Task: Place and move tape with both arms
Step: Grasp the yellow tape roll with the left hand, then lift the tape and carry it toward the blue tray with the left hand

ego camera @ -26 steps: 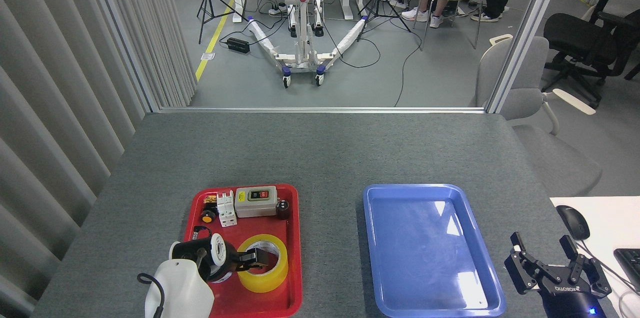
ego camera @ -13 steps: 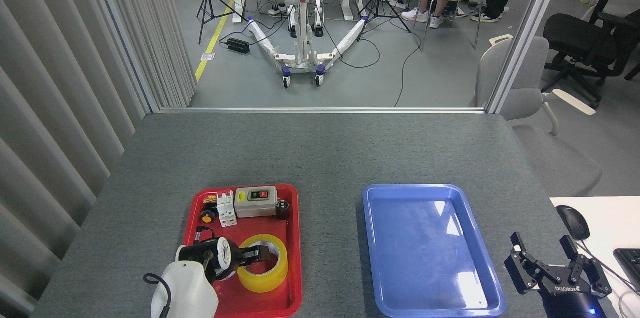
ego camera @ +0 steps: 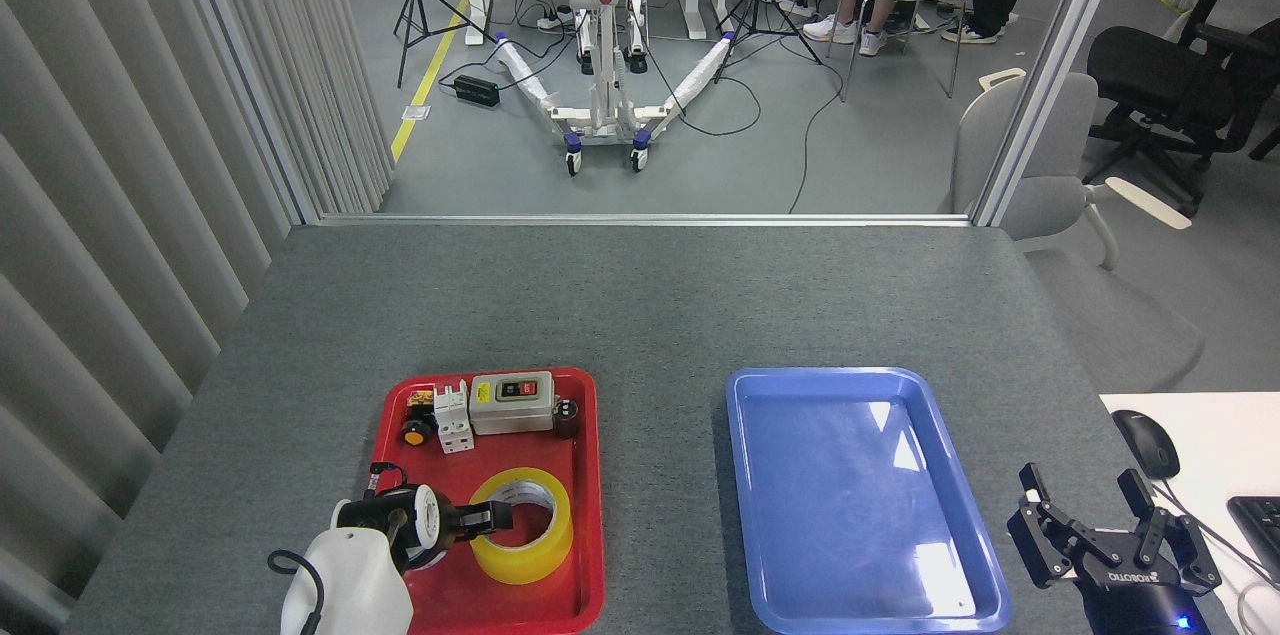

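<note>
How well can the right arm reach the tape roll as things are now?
Probably not well. The tape lies in the red tray, across the blue tray from the right gripper, and the left gripper is already at its rim.

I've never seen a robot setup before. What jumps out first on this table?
Two bright trays on the grey table: a red tray at left crowded with small electrical parts and a yellow tape, and a bare blue tray at right. The left end effector reaches into the tape's ring; the right end effector waits open by the blue tray.

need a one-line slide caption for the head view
Left gripper at the rim of the tape in the red tray; right gripper open beside the empty blue tray.
</note>
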You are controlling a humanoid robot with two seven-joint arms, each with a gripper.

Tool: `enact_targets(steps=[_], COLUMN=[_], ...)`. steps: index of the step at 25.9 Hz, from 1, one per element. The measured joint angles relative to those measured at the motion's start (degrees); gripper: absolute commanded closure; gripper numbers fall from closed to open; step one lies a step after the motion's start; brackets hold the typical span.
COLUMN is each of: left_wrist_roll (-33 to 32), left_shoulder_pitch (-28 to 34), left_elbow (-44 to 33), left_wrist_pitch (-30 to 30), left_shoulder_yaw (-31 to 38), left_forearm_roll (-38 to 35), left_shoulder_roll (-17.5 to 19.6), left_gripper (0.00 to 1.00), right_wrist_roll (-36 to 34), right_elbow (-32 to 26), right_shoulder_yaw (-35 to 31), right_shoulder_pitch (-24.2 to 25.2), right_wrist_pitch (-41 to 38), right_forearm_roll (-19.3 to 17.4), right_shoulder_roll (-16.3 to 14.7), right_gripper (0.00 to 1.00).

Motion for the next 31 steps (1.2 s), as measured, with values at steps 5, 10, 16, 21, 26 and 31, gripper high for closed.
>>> enact_targets(steps=[5, 10, 16, 21, 26, 31], left_wrist_roll=[0.7, 1.3, 1.2, 0.9, 2.7, 3.3], left_shoulder_pitch=[0.0, 0.0, 0.1, 0.4, 2.4, 5.1], left_elbow=[0.1, 0.1, -0.3, -3.0, -9.6, -16.7], left_wrist_pitch=[-0.3, -0.5, -0.7, -0.1, 0.2, -0.6], left_shoulder_yaw=[-0.4, -0.8, -0.8, 0.7, 4.9, 8.1], left_forearm_roll=[0.0, -0.1, 0.6, 7.4, 24.7, 47.7], left_shoulder_roll=[0.2, 0.2, 0.4, 0.6, 0.7, 0.5], left_gripper=[0.49, 0.67, 0.89, 1.00, 1.00, 1.00], right_wrist_roll=[0.0, -0.1, 0.5, 0.6, 0.8, 0.5], right_elbow=[0.0, 0.0, -0.1, -0.2, -0.3, -0.3], right_shoulder_yaw=[0.0, 0.0, 0.0, -0.4, -0.4, -0.3], right_shoulder_pitch=[0.0, -0.1, -0.3, -0.9, -1.8, -2.2], right_wrist_pitch=[0.0, 0.0, 0.0, -0.1, -0.1, -0.1], right_forearm_roll=[0.0, 0.0, 0.0, -0.2, -0.2, -0.1], right_shoulder_roll=[0.0, 0.0, 0.3, 0.8, 0.7, 0.3], right_gripper=[0.01, 0.01, 0.01, 0.01, 0.00, 0.00])
